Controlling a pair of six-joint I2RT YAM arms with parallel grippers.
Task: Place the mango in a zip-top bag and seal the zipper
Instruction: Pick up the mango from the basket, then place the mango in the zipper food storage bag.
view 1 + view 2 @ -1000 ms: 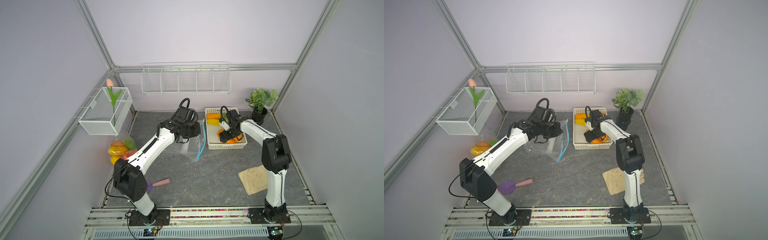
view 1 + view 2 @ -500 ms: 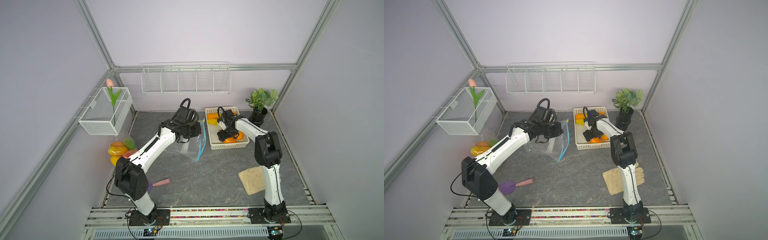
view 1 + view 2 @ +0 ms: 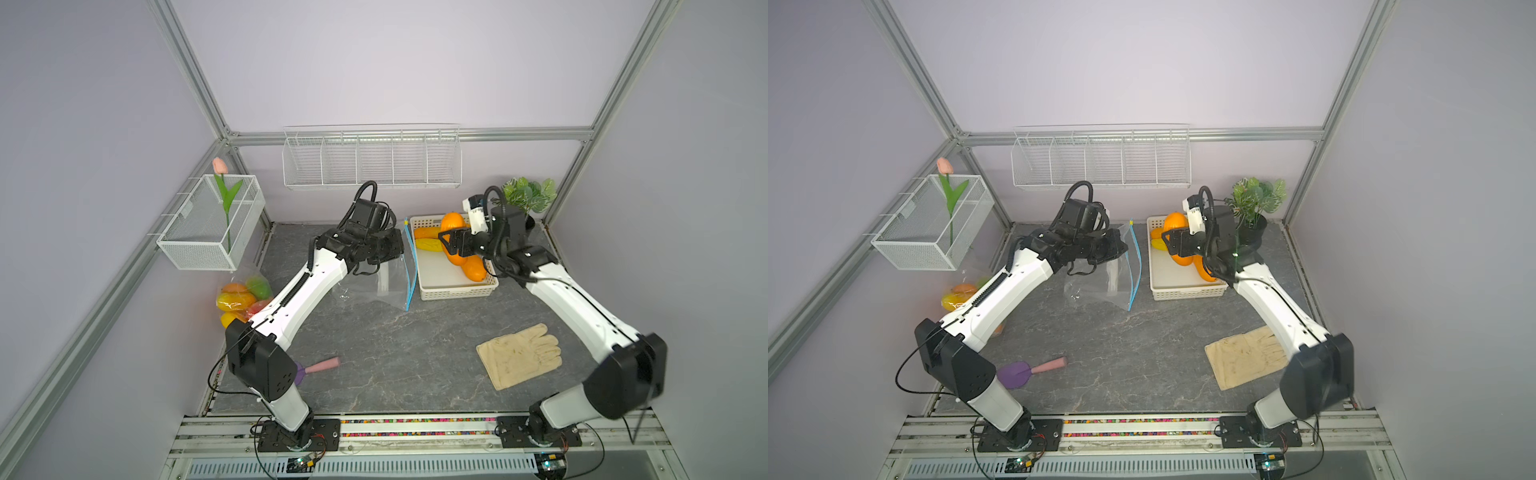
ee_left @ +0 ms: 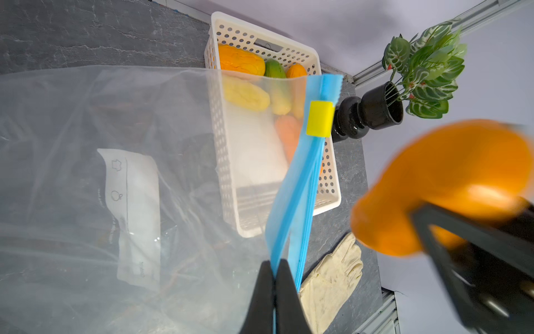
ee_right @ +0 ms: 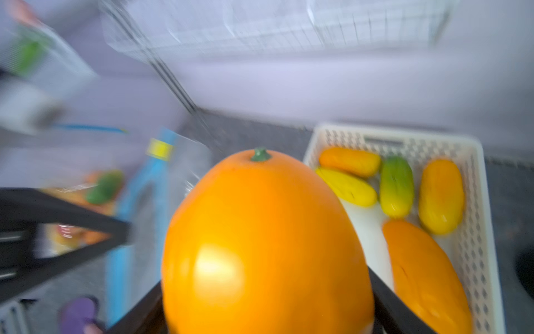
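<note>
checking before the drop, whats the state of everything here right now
left hand: shut, pinching the zip-top bag at its zipper
zip-top bag: held up at that pinch, mouth unsealed
slider: at the zipper's end far from the pinch
right hand: closed on the mango
mango: lifted, outside the bag
basket: holds other fruit
glove: lying flat, untouched

Glove (image 3: 519, 357) lies flat; potted plant (image 3: 528, 198) (back corner) upright.
</note>
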